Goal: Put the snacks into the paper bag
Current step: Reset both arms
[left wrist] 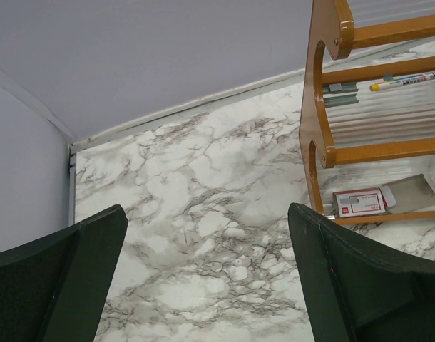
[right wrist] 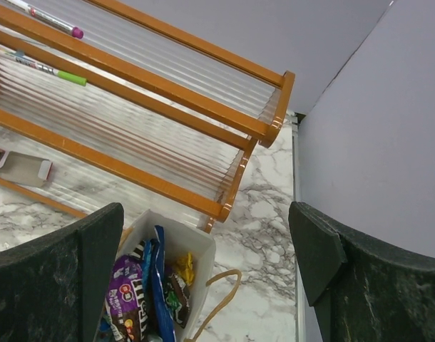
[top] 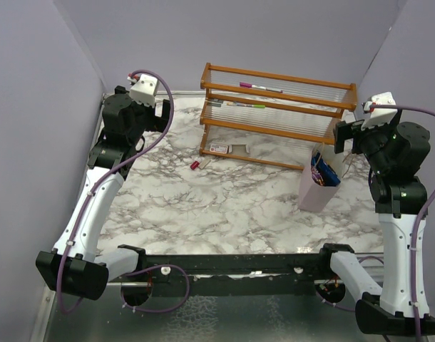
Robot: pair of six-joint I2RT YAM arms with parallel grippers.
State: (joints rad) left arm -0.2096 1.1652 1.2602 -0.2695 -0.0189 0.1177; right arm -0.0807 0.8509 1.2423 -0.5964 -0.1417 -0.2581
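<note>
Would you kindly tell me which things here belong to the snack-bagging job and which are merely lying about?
For the job:
paper bag
snacks, already inside it

Just lying about:
wooden rack
markers on its shelves
flat red-and-white box beneath it
tiny red piece

A wooden rack [top: 274,114] holding markers [top: 260,87] stands on the marble table [top: 224,206], a small red piece [top: 196,164] lying near it

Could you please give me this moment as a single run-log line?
left tool: open, empty | right tool: open, empty, near paper bag | snacks: inside paper bag
</note>
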